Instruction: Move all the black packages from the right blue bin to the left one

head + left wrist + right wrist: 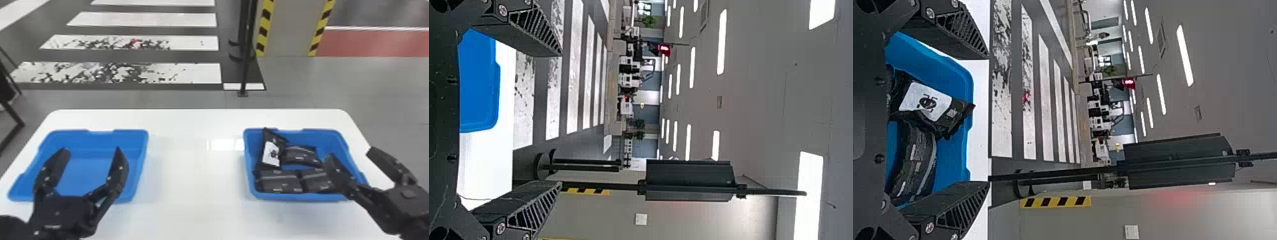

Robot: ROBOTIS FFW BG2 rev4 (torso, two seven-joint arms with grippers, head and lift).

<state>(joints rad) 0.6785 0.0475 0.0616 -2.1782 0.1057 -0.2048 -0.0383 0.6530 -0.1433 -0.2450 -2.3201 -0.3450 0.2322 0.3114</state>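
Observation:
My left gripper (91,151) is open above the left blue bin (145,150), which holds no package. Its spread fingers also frame the left wrist view, where the left gripper (561,119) has nothing between them. Over the right side of the right blue bin (343,137) my right gripper (349,154) stands open. In the right wrist view the right gripper (989,119) holds nothing. Several black packages lie in the right bin: one with a white label (271,153) leaning at its left wall, another package (301,155) beside it, and two packages (280,181) nearer the front.
Both bins stand on a white table (194,178), with a wide stretch of tabletop between them. Behind the table's far edge, a black post (245,63) rises from the floor.

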